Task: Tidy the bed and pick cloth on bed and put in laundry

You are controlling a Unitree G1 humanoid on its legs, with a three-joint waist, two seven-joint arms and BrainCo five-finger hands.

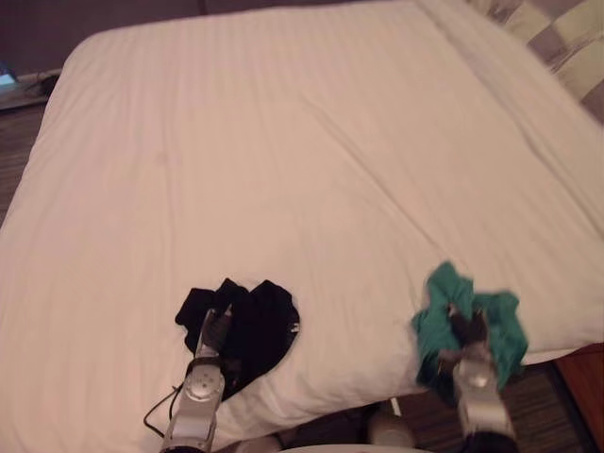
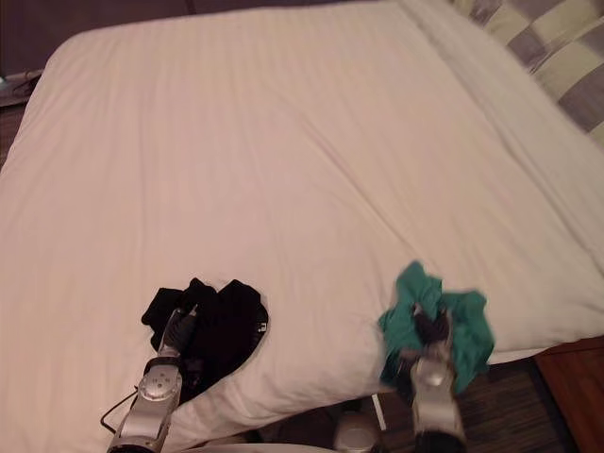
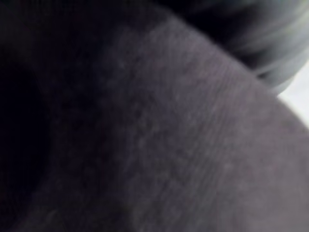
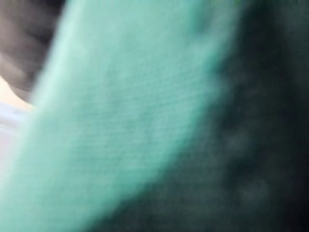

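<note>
Left eye view: the white bed (image 1: 311,160) takes almost the whole picture, with a checked pillow (image 1: 566,38) at 1 o'clock. Two clothes lie on the near edge of the cover. The black cloth (image 1: 264,326) is at 7 o'clock, bunched in a heap. The green cloth (image 1: 436,316) is at 5 o'clock, just on the edge of the bed, and part of it hangs over the side.

The left hand (image 1: 215,328) reaches into the black cloth from 6 o'clock, and its fingers go into the folds. The right hand (image 1: 468,332) is in the middle of the green cloth in the same way. For both hands I cannot tell if the fingers are clenched on the fabric or only pressed into it, because the cloth hides them. In each wrist view, fabric lies close against the camera.

I judge that the step in hand is the grasping of both clothes together. To do it well, each hand should gather many folds, not one thin layer, so no loose end drags. The white cover under the black cloth must not be caught with it. The green cloth may slide off the edge toward 6 o'clock, so it needs a firm hold before lifting. Then lift straight up, and only then carry both to the laundry.
</note>
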